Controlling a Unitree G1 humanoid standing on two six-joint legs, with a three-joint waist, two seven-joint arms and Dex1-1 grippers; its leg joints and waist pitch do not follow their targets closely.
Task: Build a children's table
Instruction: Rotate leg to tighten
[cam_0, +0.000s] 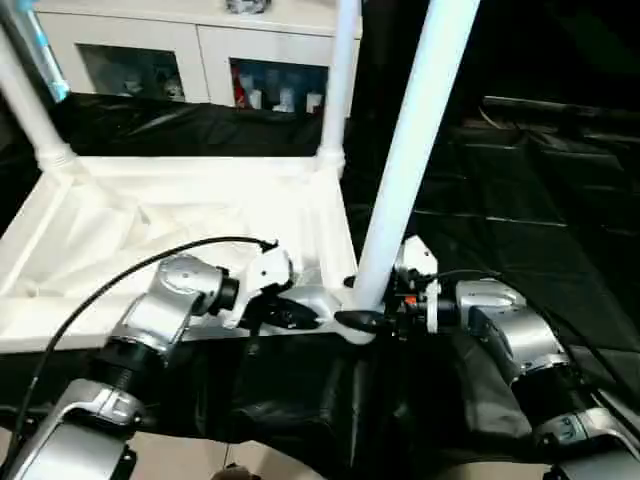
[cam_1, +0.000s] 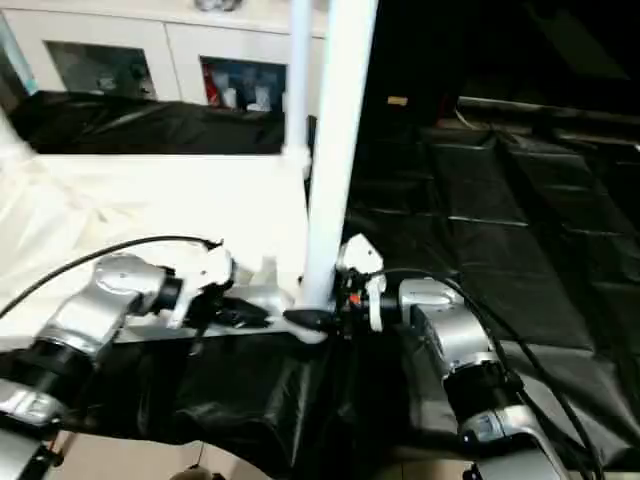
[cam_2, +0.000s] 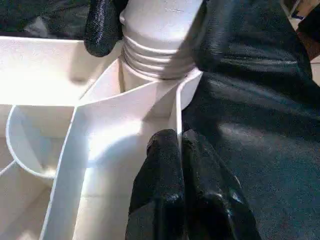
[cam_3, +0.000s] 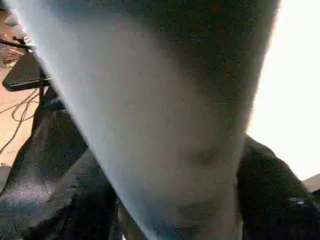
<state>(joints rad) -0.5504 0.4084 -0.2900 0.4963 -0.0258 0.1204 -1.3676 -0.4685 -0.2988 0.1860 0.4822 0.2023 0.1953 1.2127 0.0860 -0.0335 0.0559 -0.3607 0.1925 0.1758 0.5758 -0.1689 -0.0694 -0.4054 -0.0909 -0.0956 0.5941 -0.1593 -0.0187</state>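
Observation:
The white table top (cam_0: 150, 215) lies upside down on black cloth, ribs facing up. Two white legs (cam_0: 338, 80) stand in its far corner sockets. A third leg (cam_0: 415, 150) stands slightly tilted at the near right corner, its threaded end (cam_2: 155, 50) sitting in the socket. My right gripper (cam_0: 365, 320) is shut around this leg's lower part, and the leg (cam_3: 150, 125) looms close in the right wrist view. My left gripper (cam_2: 177, 145) is shut on the table top's thin rim wall just beside that socket.
A white cabinet (cam_0: 200, 50) with glass-fronted compartments stands behind the table top. Black sheeting (cam_0: 520, 200) covers the floor to the right. A black cable (cam_0: 120, 270) arcs over my left forearm.

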